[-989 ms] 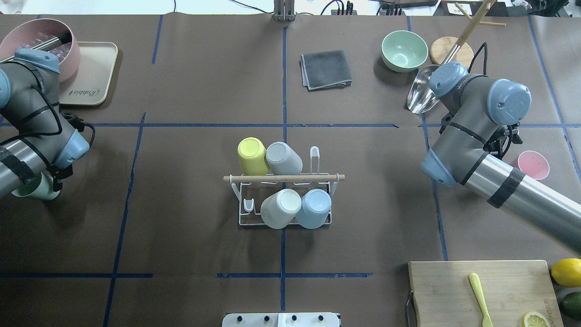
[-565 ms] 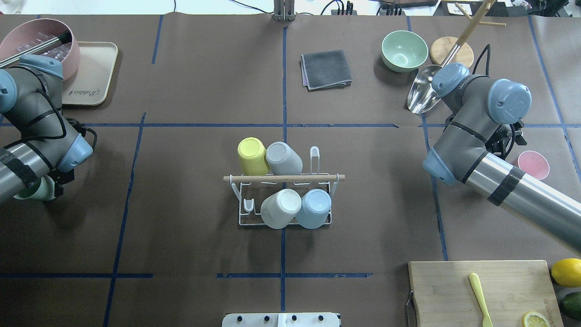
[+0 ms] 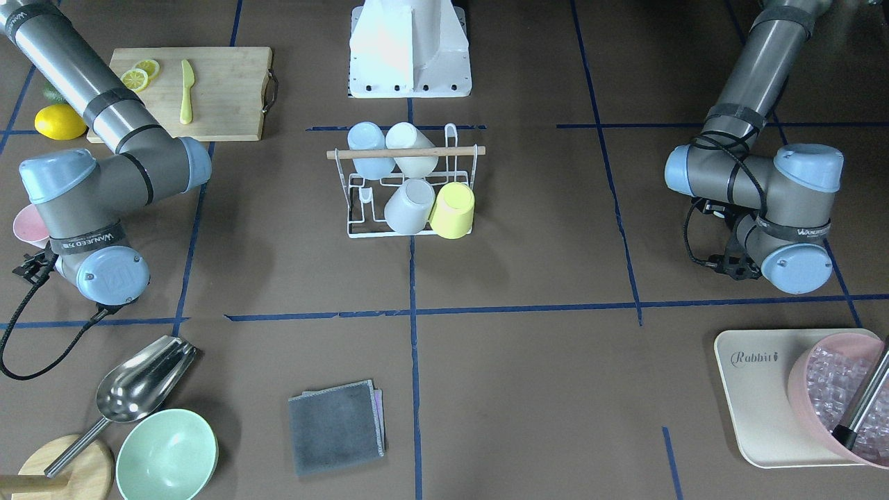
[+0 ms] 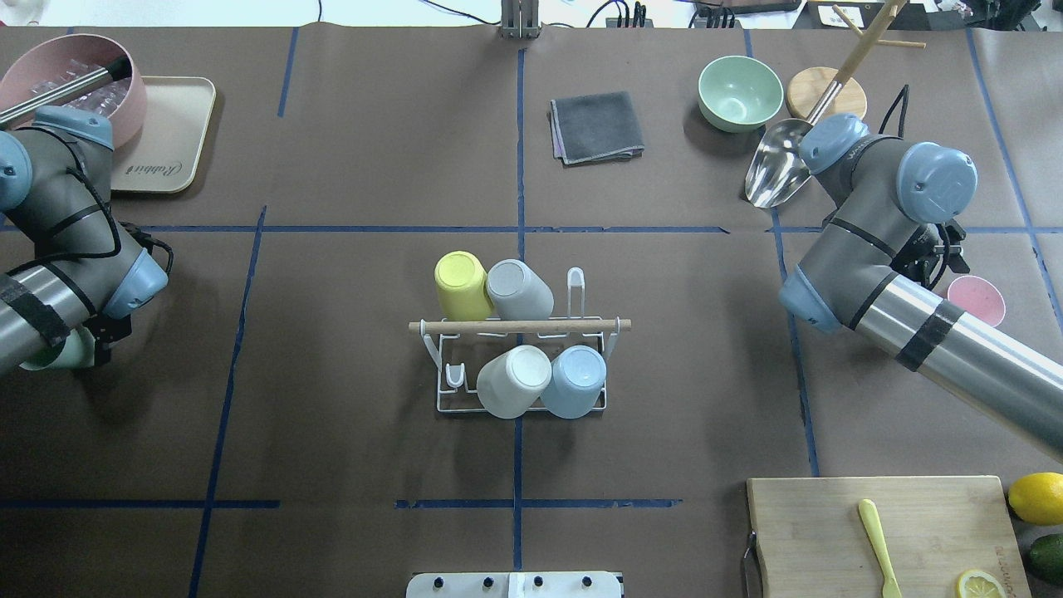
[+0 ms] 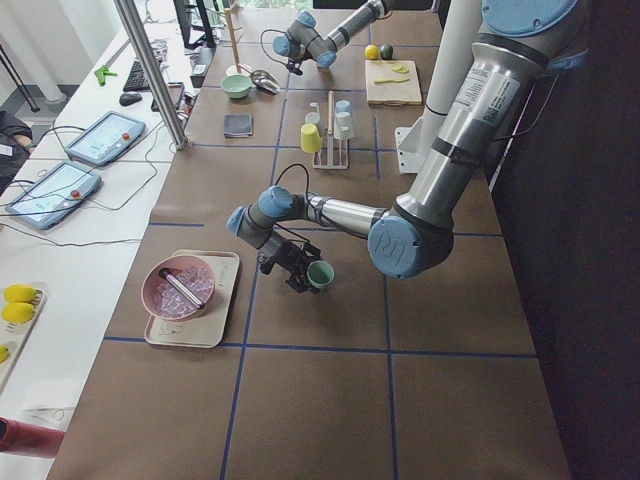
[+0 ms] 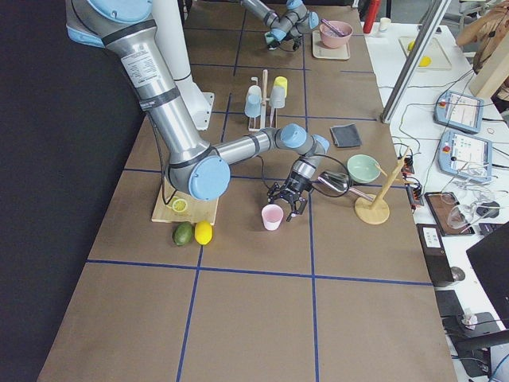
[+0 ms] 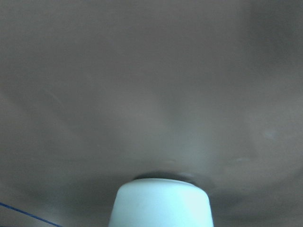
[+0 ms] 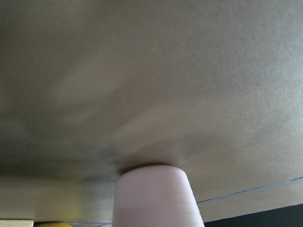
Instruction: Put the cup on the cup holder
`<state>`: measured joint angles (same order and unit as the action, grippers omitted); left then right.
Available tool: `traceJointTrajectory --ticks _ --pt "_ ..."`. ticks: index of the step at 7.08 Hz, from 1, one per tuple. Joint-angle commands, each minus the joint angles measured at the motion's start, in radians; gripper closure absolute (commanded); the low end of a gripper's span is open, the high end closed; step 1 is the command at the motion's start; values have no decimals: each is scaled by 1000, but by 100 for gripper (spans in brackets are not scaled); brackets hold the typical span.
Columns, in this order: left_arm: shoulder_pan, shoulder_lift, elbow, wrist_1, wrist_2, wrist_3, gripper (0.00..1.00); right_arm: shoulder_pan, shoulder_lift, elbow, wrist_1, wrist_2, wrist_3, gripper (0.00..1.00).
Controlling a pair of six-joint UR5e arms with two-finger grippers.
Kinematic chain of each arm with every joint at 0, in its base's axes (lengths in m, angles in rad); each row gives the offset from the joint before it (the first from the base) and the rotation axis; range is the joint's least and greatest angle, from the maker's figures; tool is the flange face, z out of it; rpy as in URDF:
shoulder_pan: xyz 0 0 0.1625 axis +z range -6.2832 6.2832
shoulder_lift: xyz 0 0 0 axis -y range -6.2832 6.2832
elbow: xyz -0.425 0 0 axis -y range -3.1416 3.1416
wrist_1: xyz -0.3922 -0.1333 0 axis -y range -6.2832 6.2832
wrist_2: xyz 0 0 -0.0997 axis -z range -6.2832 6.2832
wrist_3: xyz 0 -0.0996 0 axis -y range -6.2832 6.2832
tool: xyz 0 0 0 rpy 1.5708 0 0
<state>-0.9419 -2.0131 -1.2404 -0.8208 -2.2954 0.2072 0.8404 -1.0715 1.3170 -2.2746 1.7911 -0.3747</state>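
The green cup [image 5: 320,274] stands mouth-up on the desk [image 4: 332,415], well apart from the cup holder [image 4: 519,325] on my left arm's side. A pink cup [image 4: 977,301] stands mouth-up just as far from the holder on the other side. The left tool [image 5: 300,272] is right at the green cup and the right tool [image 6: 290,208] is right at the pink one. Both tools are spread open, though neither wrist view shows any fingers, only a cup wall low in the middle.

The holder already carries a yellow cup [image 4: 462,285], a grey cup [image 4: 518,290], a white cup [image 4: 513,380] and a blue cup [image 4: 575,380], all tipped over its prongs. Two prongs look bare, one beside the white cup and one beside the grey cup.

I judge both loose cups to be light, rigid and smooth-walled, probably plastic. The tapered wall could slide out of a loose pinch. I'd take hold across the wall near mid-height, firmly but without crushing, leaving the mouth free to turn down over a bare prong.
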Motion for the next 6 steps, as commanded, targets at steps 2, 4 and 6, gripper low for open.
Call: traceJointTrajectory --ticks 2,4,6 --pt "0 2 -2 0 1 1 11 0 -5 -19 -5 19 -4 0" --pt "-1 2 -22 37 -1 12 87 -4 -13 -21 -6 21 -4 0" --pt "-8 2 -63 61 1 23 96 -7 -22 -38 -5 18 -7 0"
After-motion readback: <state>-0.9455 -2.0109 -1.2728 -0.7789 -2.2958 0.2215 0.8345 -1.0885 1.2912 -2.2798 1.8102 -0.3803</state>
